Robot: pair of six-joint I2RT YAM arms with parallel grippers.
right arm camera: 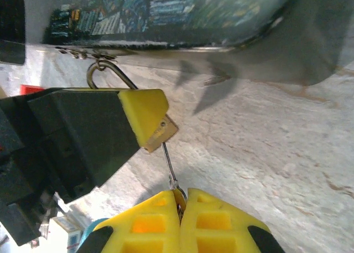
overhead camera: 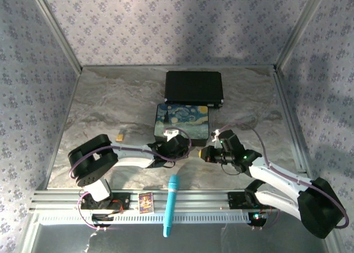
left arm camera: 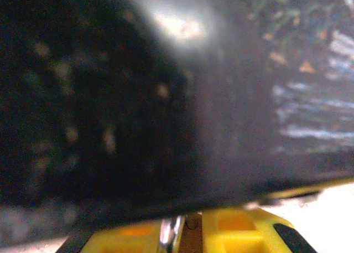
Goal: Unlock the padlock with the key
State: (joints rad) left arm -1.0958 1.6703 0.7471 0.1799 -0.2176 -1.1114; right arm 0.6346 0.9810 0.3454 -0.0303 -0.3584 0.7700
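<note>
In the right wrist view the brass padlock [right arm camera: 161, 132] hangs just above the marble table, in front of the painted box. Its silvery shackle [right arm camera: 99, 69] loops up to the left. One yellow finger [right arm camera: 142, 110] of my left gripper presses on its body. The thin silvery key [right arm camera: 168, 163] runs from the padlock's underside down into my right gripper [right arm camera: 180, 194], which is shut on the key's head. In the left wrist view my left gripper [left arm camera: 185, 226] has the brass body and shiny shackle of the padlock [left arm camera: 189, 231] between its yellow fingers. From above, the left gripper [overhead camera: 185, 146] and right gripper [overhead camera: 203, 153] meet tip to tip.
The starry-painted box [overhead camera: 182, 122] stands right behind both grippers, with a black case [overhead camera: 193, 87] behind it. A small yellow block [overhead camera: 120, 135] lies to the left. A teal tool [overhead camera: 171, 206] and a small card [overhead camera: 145, 202] rest on the front rail.
</note>
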